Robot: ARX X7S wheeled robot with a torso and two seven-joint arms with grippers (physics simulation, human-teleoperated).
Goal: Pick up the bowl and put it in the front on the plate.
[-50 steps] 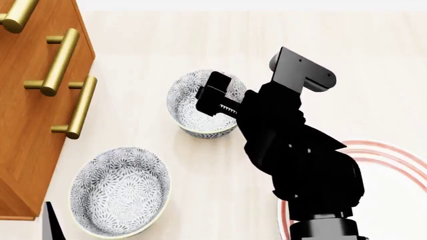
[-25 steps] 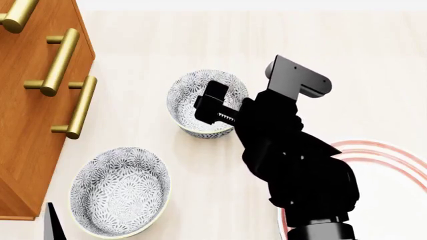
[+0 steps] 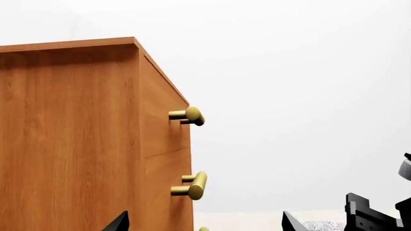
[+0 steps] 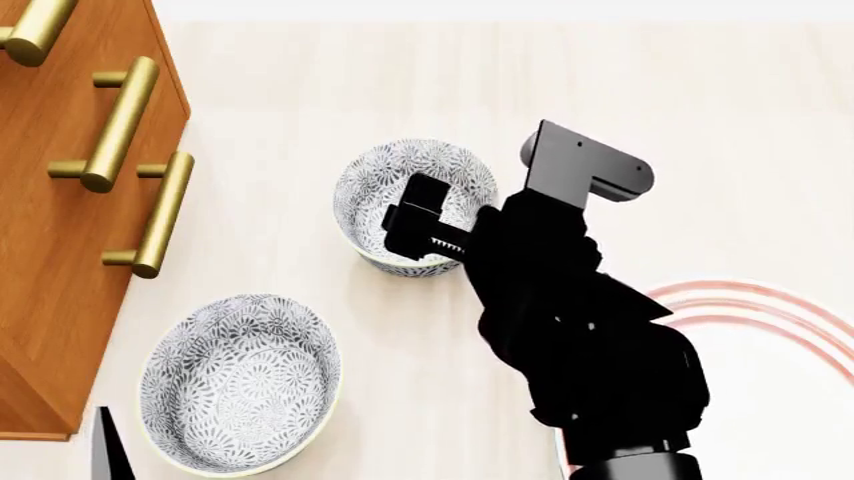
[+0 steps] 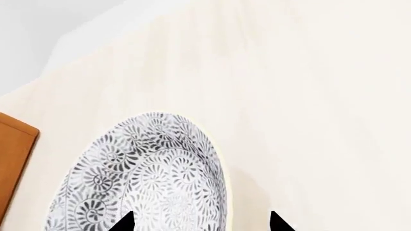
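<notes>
1. Where the head view begins at its left edge, a wooden drawer cabinet (image 4: 54, 220) stands on the pale tabletop (image 4: 601, 90), its front carrying brass bar handles (image 4: 118, 125).
2. Just beside the cabinet's near corner sits a patterned bowl (image 4: 240, 383), white with a grey-blue floral print, upright and apart from the other things.
3. At the bottom edge near that bowl, a dark fingertip of the left gripper (image 3: 202, 226) pokes into the head view; in the left wrist view two fingertips show well apart with open space between them, so this gripper is spread and grasps nothing.
4. Farther back and toward the middle stands the bowl (image 4: 387, 190), of the same pattern, upright on the tabletop and well apart from the plate.
5. Over that bowl hangs the right gripper (image 5: 200, 224); in the right wrist view one fingertip (image 5: 123, 222) lies over the patterned inside and the other over the tabletop beyond the rim, so the spread jaws straddle the bowl's wall. Whether they touch the rim cannot be told.
6. Behind the black right arm (image 4: 574, 330), at the right edge, lies the plate (image 4: 787, 390), white with thin red rings, partly hidden by the arm.
</notes>
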